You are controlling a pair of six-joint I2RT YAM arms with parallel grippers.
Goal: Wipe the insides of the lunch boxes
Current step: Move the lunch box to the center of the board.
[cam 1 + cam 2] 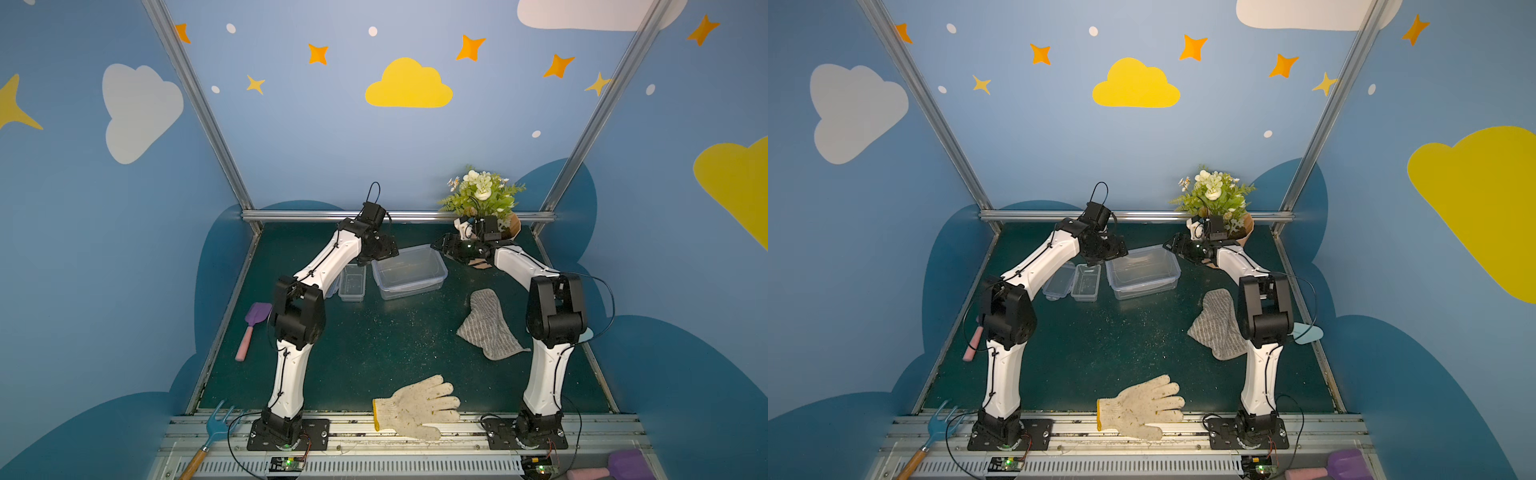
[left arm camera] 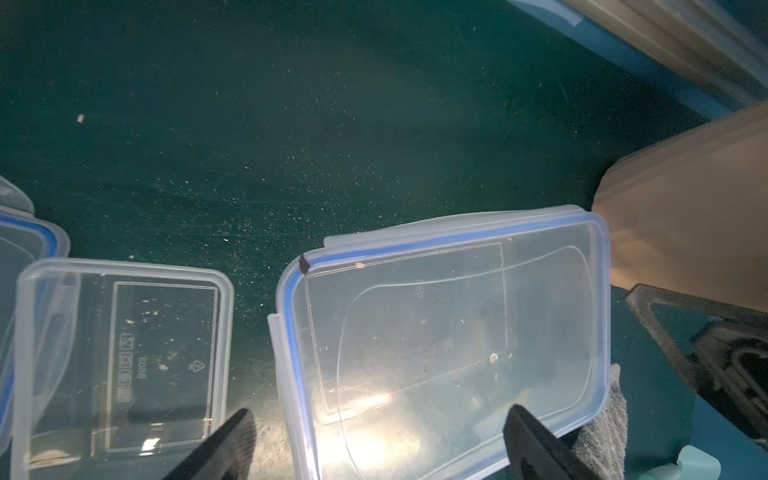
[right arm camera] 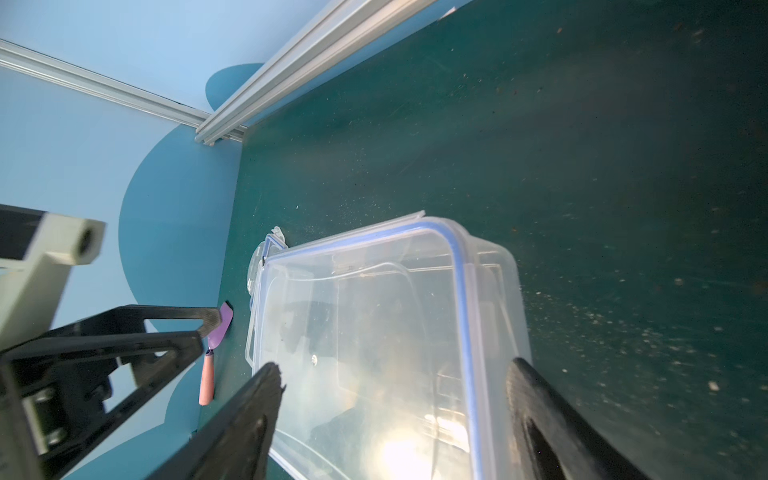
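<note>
My left claw (image 2: 379, 411) stands wide and empty over the left end of the large lunch box (image 1: 409, 270). My right claw (image 3: 395, 365) is just as wide and empty at that box's far right corner, one finger above the inside and one outside the wall. So the box lies between my two claws, its long axis running left to right from one to the other. A blue-rimmed lid is stacked with it, over or under I cannot tell. Just left of it sits the small lunch box (image 1: 352, 282), open, long axis near to far, with specks inside. Neither claw has a wiper. The grey striped cloth (image 1: 488, 324) lies on the bench (image 1: 374, 353) near and right of the large box, beside my right arm, so I judge that arm the nearer to fetch it.
</note>
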